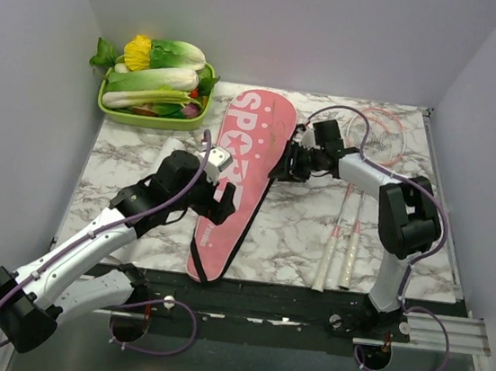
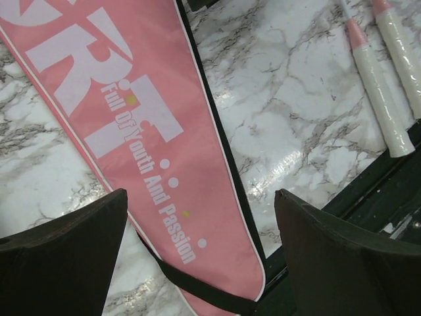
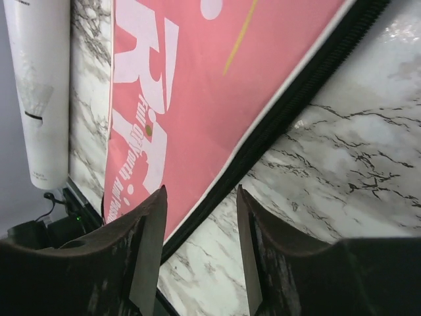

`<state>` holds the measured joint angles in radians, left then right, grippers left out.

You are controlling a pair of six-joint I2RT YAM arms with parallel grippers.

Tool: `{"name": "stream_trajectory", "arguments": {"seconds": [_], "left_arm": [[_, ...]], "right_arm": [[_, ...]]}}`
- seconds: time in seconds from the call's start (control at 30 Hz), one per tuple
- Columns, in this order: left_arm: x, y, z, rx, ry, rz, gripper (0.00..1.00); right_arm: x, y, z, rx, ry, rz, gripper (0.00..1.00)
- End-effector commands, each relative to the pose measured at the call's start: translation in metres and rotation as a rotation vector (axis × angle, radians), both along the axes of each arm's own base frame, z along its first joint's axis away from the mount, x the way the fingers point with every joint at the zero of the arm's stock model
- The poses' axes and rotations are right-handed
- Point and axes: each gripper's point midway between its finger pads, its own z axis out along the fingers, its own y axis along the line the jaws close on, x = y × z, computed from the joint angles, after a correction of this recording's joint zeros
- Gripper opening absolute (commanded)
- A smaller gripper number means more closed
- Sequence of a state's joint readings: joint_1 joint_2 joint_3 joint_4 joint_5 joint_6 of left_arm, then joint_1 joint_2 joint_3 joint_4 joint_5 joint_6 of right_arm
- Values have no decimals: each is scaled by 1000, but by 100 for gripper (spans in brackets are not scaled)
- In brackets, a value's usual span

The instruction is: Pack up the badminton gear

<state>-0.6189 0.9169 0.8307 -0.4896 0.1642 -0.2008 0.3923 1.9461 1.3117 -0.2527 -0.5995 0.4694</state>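
From the top, the pink cover (image 1: 258, 141) lies slanted in the middle of the marble table (image 1: 287, 236), and its large white letters read "SPOR" before the left gripper (image 1: 224, 196) hides the rest. The right gripper (image 1: 282, 167) is at the cover's right edge. Two rackets (image 1: 342, 233) lie on the right.

In the left wrist view, the cover (image 2: 131, 131) shows "Full Of Youth And Passion". The left gripper (image 2: 200, 197) is spread wide with nothing in it.

In the right wrist view, the right gripper (image 3: 200, 194) is partly parted over the cover's (image 3: 230, 79) black zipper edge, not clamping it. A white tube (image 3: 43, 85) lies beside the cover, its print too small to read.
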Motion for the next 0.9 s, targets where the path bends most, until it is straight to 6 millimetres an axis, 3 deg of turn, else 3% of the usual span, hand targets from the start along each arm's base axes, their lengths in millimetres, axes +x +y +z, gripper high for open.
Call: {"name": "stream_trajectory", "arguments": {"seconds": [0.0, 0.07, 0.17, 0.2, 0.23, 0.33, 0.4, 0.43, 0.47, 0.57, 0.6, 0.87], "left_arm": [[10, 17, -1, 181, -54, 96, 99], [12, 17, -4, 229, -67, 101, 99], [15, 20, -10, 305, -90, 105, 99], [15, 21, -13, 324, -89, 96, 99], [16, 22, -16, 342, -86, 98, 99], [15, 21, -32, 422, -57, 75, 99], [17, 23, -42, 500, -60, 85, 99], [15, 21, -46, 522, -56, 80, 99], [11, 16, -55, 551, -48, 58, 99], [4, 9, -73, 572, -5, 26, 99], [-1, 0, -77, 556, 6, -7, 99], [-18, -20, -97, 618, 49, -84, 97]], "right_arm": [[8, -12, 31, -11, -115, -56, 56], [-6, -22, 25, -39, -114, -84, 59], [-19, -36, 52, -48, -200, -129, 60], [-32, -41, 45, -64, -190, -129, 60], [-39, -43, 64, -67, -253, -140, 60], [-64, -52, 66, -156, -307, -149, 60], [-78, -56, 84, -148, -361, -152, 61], [-91, -58, 75, -154, -340, -142, 62], [-97, -60, 86, -127, -365, -148, 62], [-117, -69, 76, -130, -358, -144, 62], [-120, -71, 83, -115, -381, -148, 62], [-141, -80, 70, -128, -367, -126, 61]]}}
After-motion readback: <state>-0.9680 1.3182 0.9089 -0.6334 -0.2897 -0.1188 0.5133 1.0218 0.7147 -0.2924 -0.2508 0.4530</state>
